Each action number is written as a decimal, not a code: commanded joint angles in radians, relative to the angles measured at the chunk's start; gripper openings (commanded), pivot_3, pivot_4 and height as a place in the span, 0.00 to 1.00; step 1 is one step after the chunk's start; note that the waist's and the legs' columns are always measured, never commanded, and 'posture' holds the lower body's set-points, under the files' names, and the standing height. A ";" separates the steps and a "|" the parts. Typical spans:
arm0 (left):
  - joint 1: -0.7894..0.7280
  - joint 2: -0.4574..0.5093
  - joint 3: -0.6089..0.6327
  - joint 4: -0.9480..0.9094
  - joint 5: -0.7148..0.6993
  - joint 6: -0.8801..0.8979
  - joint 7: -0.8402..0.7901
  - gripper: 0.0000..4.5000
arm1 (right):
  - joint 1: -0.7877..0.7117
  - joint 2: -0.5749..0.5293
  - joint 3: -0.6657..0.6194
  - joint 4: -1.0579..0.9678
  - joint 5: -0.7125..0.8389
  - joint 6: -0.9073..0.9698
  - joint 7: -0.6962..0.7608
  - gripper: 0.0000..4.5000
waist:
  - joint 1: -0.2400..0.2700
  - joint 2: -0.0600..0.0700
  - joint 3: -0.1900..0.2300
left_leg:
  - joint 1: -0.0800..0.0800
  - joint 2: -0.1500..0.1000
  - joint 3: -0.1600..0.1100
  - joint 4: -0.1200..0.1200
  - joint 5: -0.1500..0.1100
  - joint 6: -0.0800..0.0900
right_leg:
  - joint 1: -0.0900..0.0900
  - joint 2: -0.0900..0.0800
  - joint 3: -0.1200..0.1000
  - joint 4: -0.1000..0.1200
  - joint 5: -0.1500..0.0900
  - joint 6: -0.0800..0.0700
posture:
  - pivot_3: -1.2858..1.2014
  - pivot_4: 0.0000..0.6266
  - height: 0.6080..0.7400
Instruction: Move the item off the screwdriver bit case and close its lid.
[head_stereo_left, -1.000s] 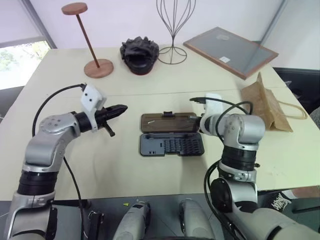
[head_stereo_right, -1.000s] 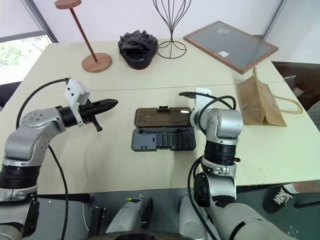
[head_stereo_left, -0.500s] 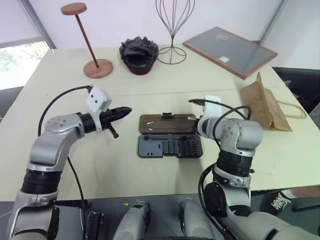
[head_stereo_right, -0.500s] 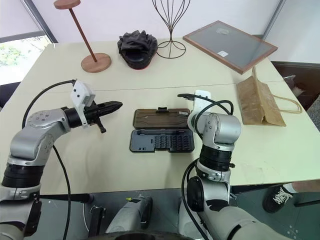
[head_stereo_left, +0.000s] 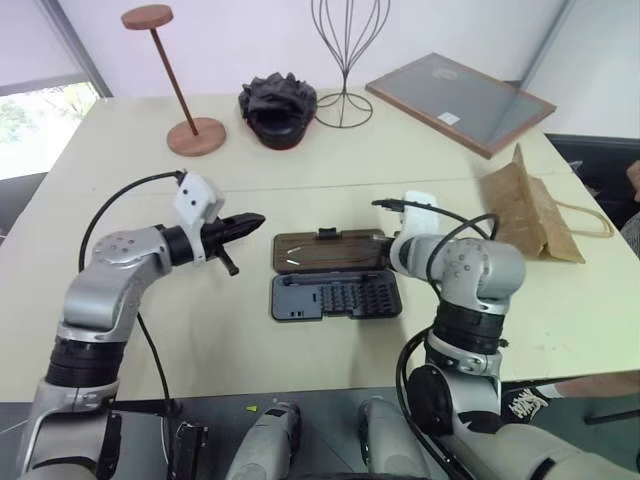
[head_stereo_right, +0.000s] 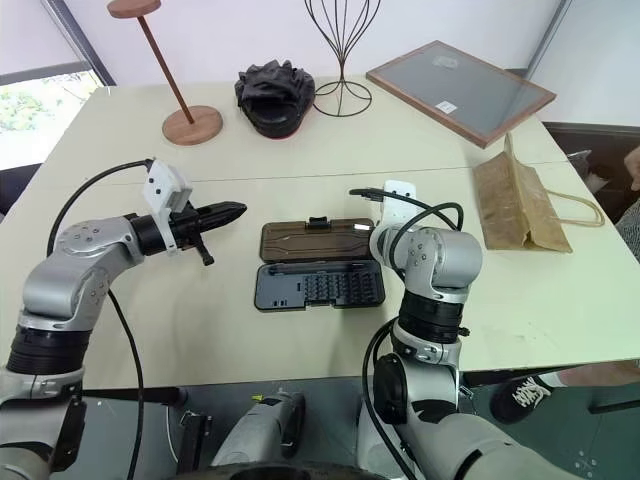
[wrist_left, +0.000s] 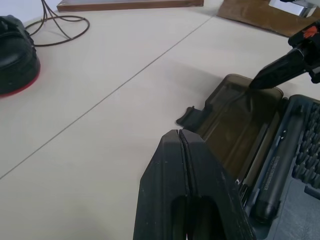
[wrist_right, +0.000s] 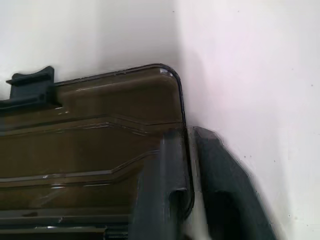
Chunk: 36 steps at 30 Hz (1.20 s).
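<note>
The screwdriver bit case (head_stereo_left: 336, 297) lies open at the table's middle, rows of bits showing in its dark base. Its smoky-brown lid (head_stereo_left: 331, 250) lies flat behind the base, latch tab (wrist_right: 31, 82) on the far edge. My right gripper (wrist_right: 189, 165) is at the lid's right edge, open a little, with one finger over the lid and the other beside it on the table. My left gripper (head_stereo_left: 250, 220) is shut and hovers above the table, left of the case. The item, a kraft paper bag (head_stereo_left: 525, 212), lies off the case at the right.
Along the table's back stand a wooden hat stand (head_stereo_left: 185, 100), a black crumpled object (head_stereo_left: 278, 105), a wire stand (head_stereo_left: 345, 60) and a framed board (head_stereo_left: 460, 100). Bare tabletop lies left of and in front of the case.
The case has slid a short way to the left on the table, with my right gripper following at the lid's right edge. The left gripper has stayed about where it was.
</note>
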 joint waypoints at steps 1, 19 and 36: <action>-0.023 -0.004 -0.002 -0.010 0.007 -0.020 0.000 0.00 | -0.012 -0.018 -0.011 -0.008 0.045 0.007 -0.017 0.56 | 0.000 0.000 0.000 | 0.000 0.000 0.000 0.000 0.000 0.000 | 0.000 0.000 0.000 0.000 0.000 0.000 | 0.52 0.24 0.95; -0.027 -0.080 -0.033 -0.077 -0.151 0.111 -0.069 0.00 | -0.061 -0.353 0.234 -0.023 0.087 -0.385 0.399 1.00 | -0.002 0.000 0.000 | 0.000 0.001 0.001 0.000 0.000 0.000 | 0.000 0.001 0.000 -0.001 0.000 0.000 | 0.52 0.24 0.95; 0.119 0.037 -0.192 0.123 0.007 -0.050 -0.311 0.00 | -0.223 -0.649 0.646 0.364 -0.082 -0.842 0.995 1.00 | 0.000 0.000 0.001 | 0.000 0.002 0.002 0.000 0.000 0.000 | 0.001 0.002 0.000 -0.003 0.001 -0.001 | 0.52 0.24 0.95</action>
